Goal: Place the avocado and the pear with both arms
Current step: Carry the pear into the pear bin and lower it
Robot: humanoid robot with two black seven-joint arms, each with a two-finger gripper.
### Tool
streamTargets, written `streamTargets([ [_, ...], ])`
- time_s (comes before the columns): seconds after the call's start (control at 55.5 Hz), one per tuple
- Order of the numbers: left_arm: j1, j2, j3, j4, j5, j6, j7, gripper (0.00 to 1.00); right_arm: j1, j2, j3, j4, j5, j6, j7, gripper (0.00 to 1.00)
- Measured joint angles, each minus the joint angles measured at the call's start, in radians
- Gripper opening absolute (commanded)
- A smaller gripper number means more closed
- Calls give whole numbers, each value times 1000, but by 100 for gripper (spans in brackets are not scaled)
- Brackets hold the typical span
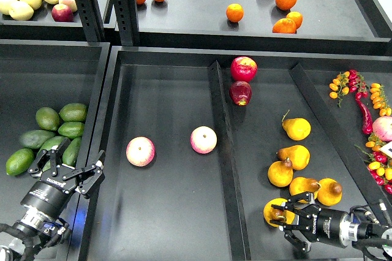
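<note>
You had two pink-yellow apples (140, 151) (203, 139) sitting apart in the middle bin, left of the divider (222, 144). Two red apples (243, 68) (241, 92) sat at the back of the next compartment, one just behind the other. Oranges (234, 12) were scattered on the upper shelf (196, 16), with a cluster at right (285, 25). Upper left held pale yellow-green apples (21, 3) and a reddish one (62, 12). At far right you saw small red and orange tomatoes (346, 83), a red chili (365, 117), and something pink (383, 128) cut off at the edge.
</note>
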Motion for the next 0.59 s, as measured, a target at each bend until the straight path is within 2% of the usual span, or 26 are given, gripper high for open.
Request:
streamTargets([
  [0.126,0,0,-1,-1,0,0,0,99,0,13,3,-19,-28,0,0,36],
  [0.18,0,0,-1,-1,0,0,0,99,0,15,4,-22,-36,0,0,44],
  [0.252,0,0,-1,-1,0,0,0,99,0,16,4,-24,-45,0,0,49],
  [0.414,0,0,-1,-1,1,0,0,99,0,16,6,-24,-58,0,0,69],
  [0.595,0,0,0,-1,1,0,0,99,0,16,17,-17,-59,0,0,83],
])
